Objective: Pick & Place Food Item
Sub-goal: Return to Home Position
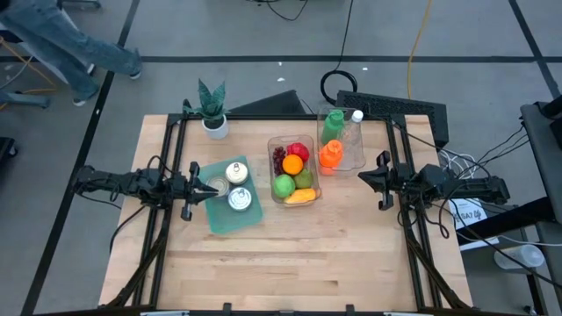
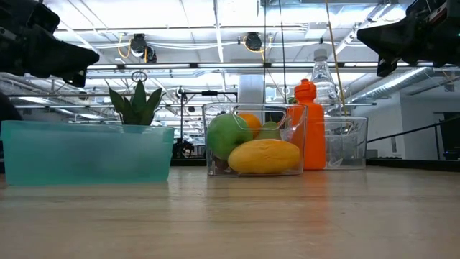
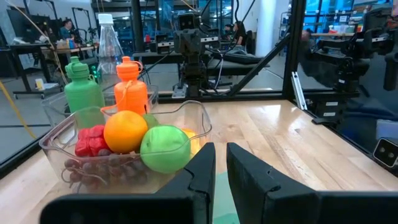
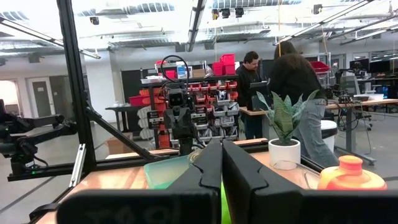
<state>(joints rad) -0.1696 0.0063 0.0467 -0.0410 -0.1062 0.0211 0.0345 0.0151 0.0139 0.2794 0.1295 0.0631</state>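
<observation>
A clear bin (image 1: 274, 143) in the table's middle holds fruit: a green apple (image 1: 283, 185), an orange (image 1: 292, 163), a red fruit (image 1: 299, 150), dark grapes (image 1: 279, 158) and a yellow mango (image 1: 300, 197). The low view shows the mango (image 2: 264, 156) at the front of that bin. My left gripper (image 1: 212, 187) hovers over the left part of a teal tray (image 1: 219, 221) holding three cans (image 1: 240, 199). In its wrist view my left gripper (image 3: 221, 149) is shut but for a sliver and points at the fruit. My right gripper (image 1: 363, 178), right of the bin, is shut and empty, as its wrist view shows (image 4: 222, 144).
A second clear bin (image 1: 358, 161) at the far right of the fruit holds a green bottle (image 1: 332, 125), an orange bottle (image 1: 329, 156) and a clear bottle (image 1: 354, 127). A potted plant (image 1: 212, 110) stands near the far left corner. Bare wood lies along the near side (image 1: 290, 263). People stand beyond the table.
</observation>
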